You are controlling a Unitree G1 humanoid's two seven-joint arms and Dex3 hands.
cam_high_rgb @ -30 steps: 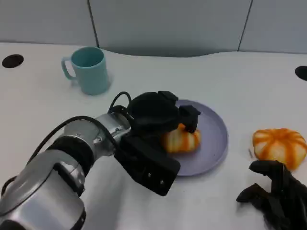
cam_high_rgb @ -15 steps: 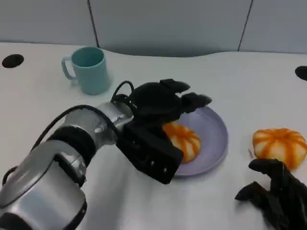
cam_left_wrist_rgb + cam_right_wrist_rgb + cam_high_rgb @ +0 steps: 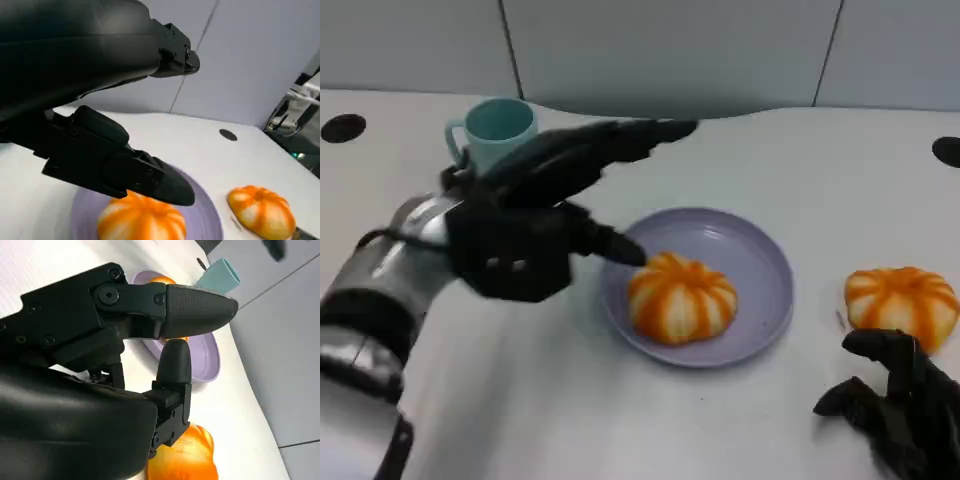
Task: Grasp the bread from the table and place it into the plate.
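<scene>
I have one bread (image 3: 681,298) sitting in the purple plate (image 3: 760,262), toward the side nearer me, and it looks settled on the plate floor. My left hand (image 3: 555,205) hangs above the plate's left edge with its fingers spread apart and nothing in them, clear of the bun. I read this as the release made, so the job now is to draw that hand out cleanly. I want to lift it up and toward my left, keeping the lower finger (image 3: 131,171) from brushing the bread's top, since in the left wrist view that finger hangs just over it. I also mind the teal mug (image 3: 491,129) behind the hand; a careless swing could knock it.

A second bread (image 3: 903,305) lies on the table to the right of the plate, apart from it. My right hand (image 3: 893,398) rests near that bun, holding nothing, fingers loosely curled; I cannot tell whether it is fully closed.
</scene>
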